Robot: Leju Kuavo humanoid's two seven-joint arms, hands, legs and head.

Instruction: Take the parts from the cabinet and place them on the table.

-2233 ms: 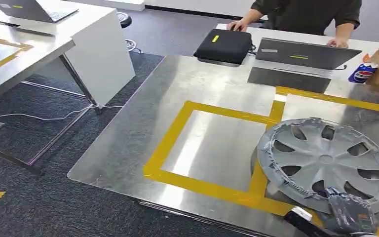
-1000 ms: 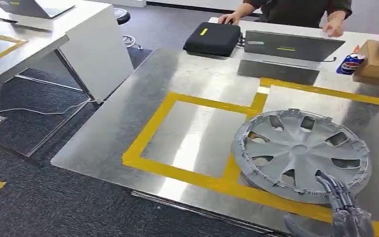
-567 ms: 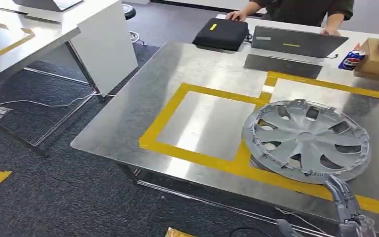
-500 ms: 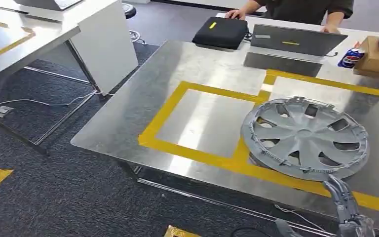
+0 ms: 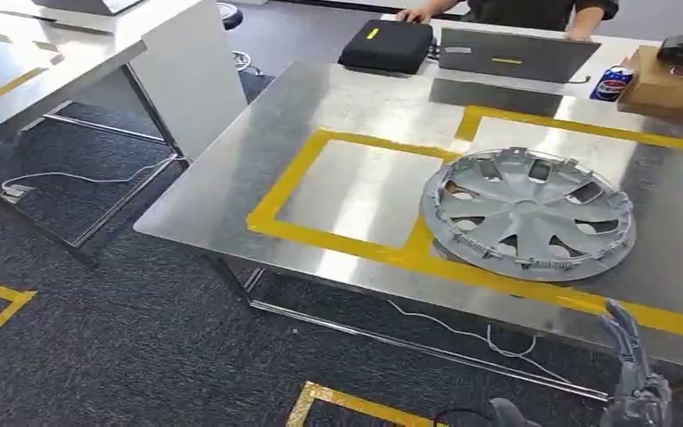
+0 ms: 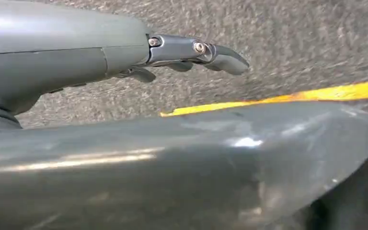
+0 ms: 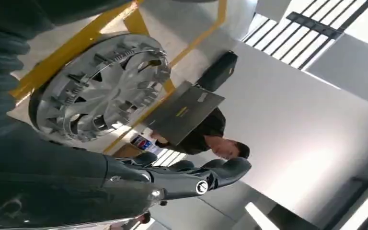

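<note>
One grey hubcap (image 5: pixel 526 214) sits flat on the steel desk (image 5: pixel 356 98), overlapping the yellow tape (image 5: pixel 347 245) between two marked squares. The right hand (image 5: pixel 633 378) is off the desk's near edge, well apart from the hubcap, fingers (image 5: pixel 621 331) released and straight, grasping nothing. The left hand (image 6: pixel 124 57) hangs over carpet, fingers released too. A person (image 5: pixel 534 11) is at the laptop (image 5: pixel 516 55) at the far end.

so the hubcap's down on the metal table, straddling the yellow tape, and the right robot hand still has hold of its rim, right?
Not quite. The hubcap does lie on the metal table, straddling the yellow tape, but the right robot hand holds nothing: in the head view it sits off the table's near edge, apart from the rim, fingers spread.
</note>
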